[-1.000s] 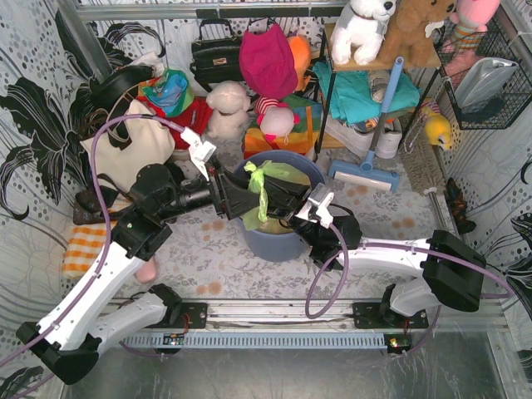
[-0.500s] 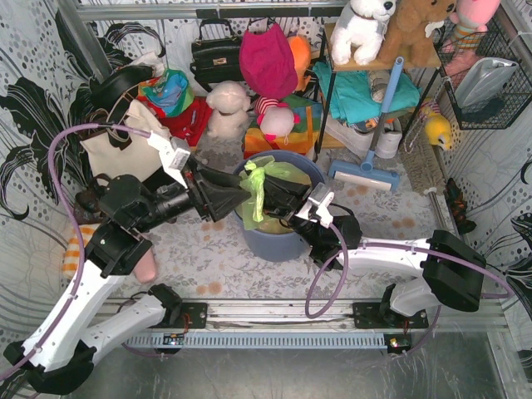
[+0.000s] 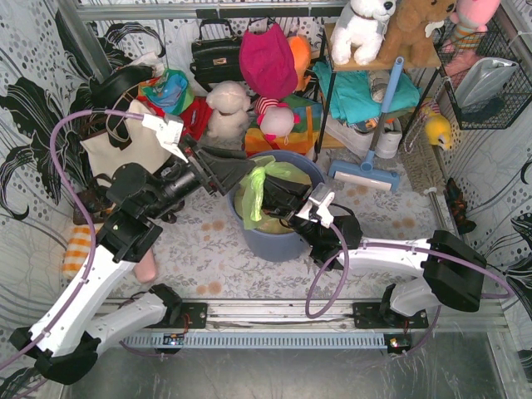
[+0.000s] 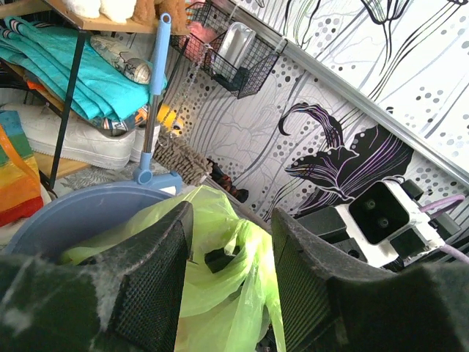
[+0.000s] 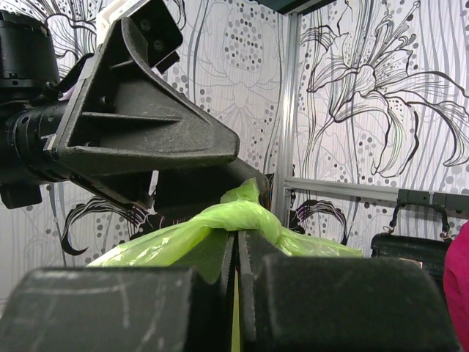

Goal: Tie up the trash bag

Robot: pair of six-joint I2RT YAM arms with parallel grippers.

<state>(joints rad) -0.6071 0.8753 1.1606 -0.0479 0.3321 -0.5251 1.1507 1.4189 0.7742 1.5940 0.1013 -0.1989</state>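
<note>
Jaws first: on the right gripper point(image 5: 236, 246) they are pressed together on a strand of the trash bag point(image 5: 220, 220), and in the right wrist view the green plastic runs out of the pinch and up into a bunched lump that may be a knot, though I cannot say so for sure. On the left gripper point(image 4: 233, 216) the jaws stand part-way apart with nothing between them. Through that gap I see the bag lying beyond and below, and I cannot tell whether either pad brushes it.

From the top camera the trash bag point(image 3: 278, 172) sits inside the blue bin point(image 3: 274, 241), which stands on the worktop point(image 3: 208, 249) between the two arms. Its gathered neck point(image 3: 256, 187) rises out of the bin mouth, with its long axis running roughly up and down in that view. The left gripper point(image 3: 248, 176) reaches in from the left at the top of the neck, and the right gripper point(image 3: 268, 193) comes in from the right just beside it, so the two nearly face each other across the strand.

As I judge it, the right arm anchors the neck and the left, being free, is the one to take the loose end.

No brand, label or writing is legible to me in any view.
</note>
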